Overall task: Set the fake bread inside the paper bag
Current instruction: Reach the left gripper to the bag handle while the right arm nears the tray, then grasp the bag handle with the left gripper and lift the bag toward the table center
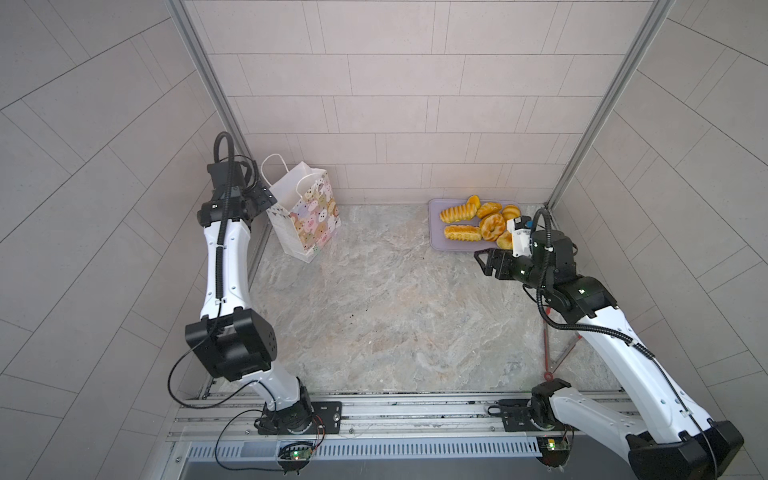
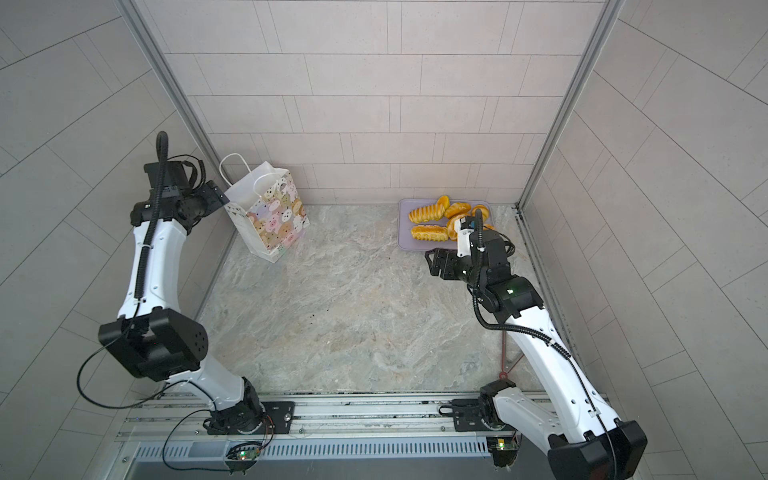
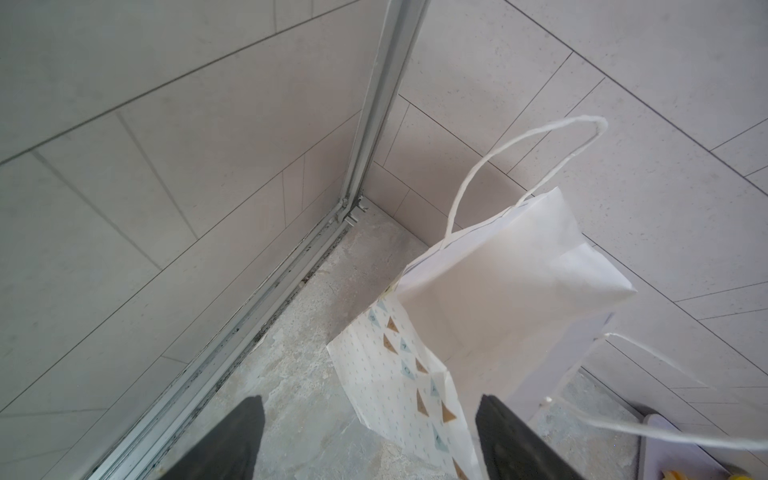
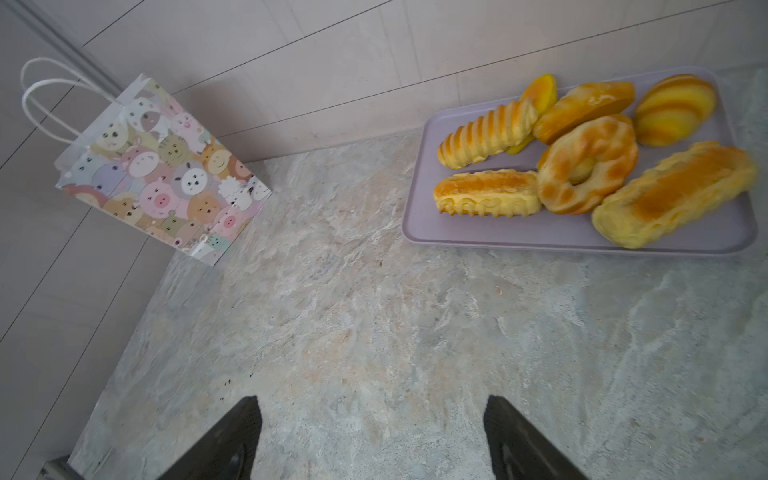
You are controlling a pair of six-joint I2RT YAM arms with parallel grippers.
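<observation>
While both grippers stand wide apart with nothing held, the fake bread (image 4: 598, 141) all lies on a lilac tray (image 4: 498, 232), well to the right of the paper bag (image 1: 309, 212) along the back wall. The bag stands open-mouthed on the tabletop (image 1: 374, 311). The left gripper (image 3: 370, 436) hovers just beside the bag's dotted side; whether it touches I cannot tell. The right gripper (image 1: 484, 262) hangs over bare tabletop, far right of the bag.
</observation>
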